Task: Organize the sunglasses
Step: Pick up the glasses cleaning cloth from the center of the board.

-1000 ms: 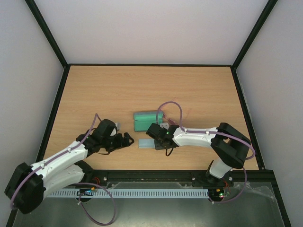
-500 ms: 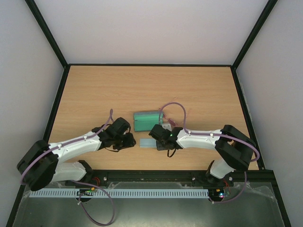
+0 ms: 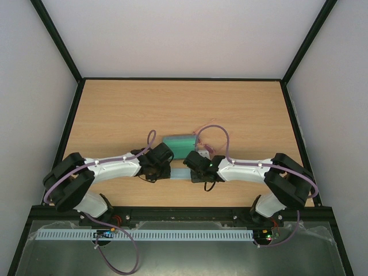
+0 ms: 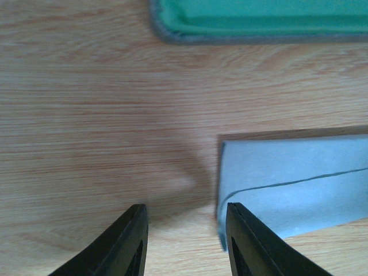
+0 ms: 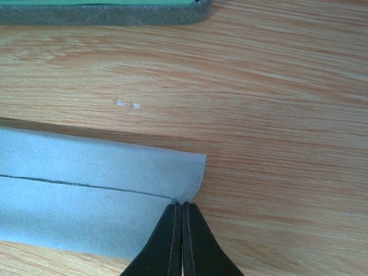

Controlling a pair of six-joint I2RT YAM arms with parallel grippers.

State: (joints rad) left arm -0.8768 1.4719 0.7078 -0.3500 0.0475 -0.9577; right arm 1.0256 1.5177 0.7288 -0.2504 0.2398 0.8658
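The light blue cloth (image 3: 179,174) lies folded on the table just in front of the green-grey case (image 3: 179,143). My right gripper (image 5: 183,204) is shut on the cloth's (image 5: 86,195) right corner, where the upper layer curls up. My left gripper (image 4: 185,214) is open at the cloth's (image 4: 293,184) left edge. Its right finger (image 4: 244,241) is against that edge, with only bare wood between the jaws. A small pale thing (image 3: 202,153) by the case's right end may be the sunglasses; I cannot tell, as the right arm partly covers it.
The case's edge runs along the top of the left wrist view (image 4: 259,20) and of the right wrist view (image 5: 103,14). A black frame (image 3: 172,79) borders the wooden table (image 3: 115,115). Both arms meet near the table's front middle.
My left arm has swung right, from the table's left side up to the cloth's left edge, and its jaws have narrowed. The right gripper stays shut at the cloth's right end.
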